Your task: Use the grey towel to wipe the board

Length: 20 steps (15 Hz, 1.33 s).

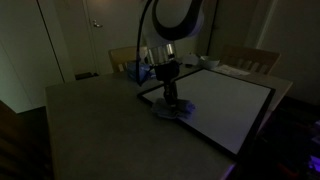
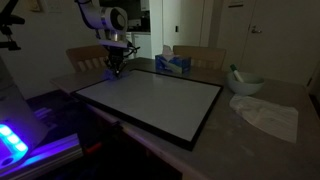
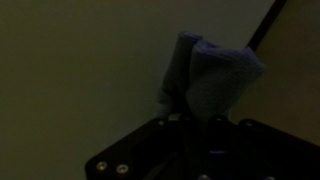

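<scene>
Dim light fills the room, and a table (image 1: 90, 120) carries a wide white board (image 1: 220, 105). At the far left of an exterior view a blue and violet glow (image 2: 12, 140) shines, well apart from the hand. Next comes the gripper (image 2: 113, 70), which hangs from the white arm (image 2: 100, 18) and points down at a slight tilt at one corner of the board, the corner near the chairs (image 2: 88, 57). Its fingers are drawn narrow around the grey towel (image 1: 172, 112). The bunched cloth spreads out under the hand and touches the board surface just inside the edge. In the wrist view the grey towel (image 3: 212, 80) stands as a folded lump directly in front of the hand, and the black frame (image 3: 262, 25) of the board runs slantwise beyond it. Further to the right in an exterior view, a blue tissue box (image 2: 172, 63) stands behind the board, near the hand but not touching it. After that come a pale bowl (image 2: 245, 83) and a crumpled white cloth (image 2: 268, 115), both on the table across the board from the hand.
</scene>
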Tool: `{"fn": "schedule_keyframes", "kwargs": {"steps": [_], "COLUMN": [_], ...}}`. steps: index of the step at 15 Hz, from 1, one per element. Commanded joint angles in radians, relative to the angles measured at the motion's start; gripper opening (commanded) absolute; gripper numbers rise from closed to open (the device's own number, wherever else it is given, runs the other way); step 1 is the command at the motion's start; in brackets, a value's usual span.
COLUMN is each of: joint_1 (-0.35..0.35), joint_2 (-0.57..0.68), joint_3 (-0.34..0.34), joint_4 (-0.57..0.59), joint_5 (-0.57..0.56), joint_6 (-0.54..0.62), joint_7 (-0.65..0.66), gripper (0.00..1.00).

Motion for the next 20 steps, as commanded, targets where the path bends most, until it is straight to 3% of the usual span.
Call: {"fn": "schedule_keyframes", "kwargs": {"steps": [1, 13, 17, 20], "joint_1": [0.032, 0.038, 0.039, 0.048], "joint_2": [0.006, -0.167, -0.177, -0.154], "joint_3": [0.004, 0.026, 0.034, 0.031], "joint_4": [0.002, -0.218, -0.287, -0.348], "joint_5": [-0.013, 0.052, 0.053, 0.055], "joint_6": [-0.014, 0.031, 0.103, 0.224], "joint_7": [0.029, 0.182, 0.189, 0.234], "gripper": [0.02, 0.02, 0.02, 0.02]}}
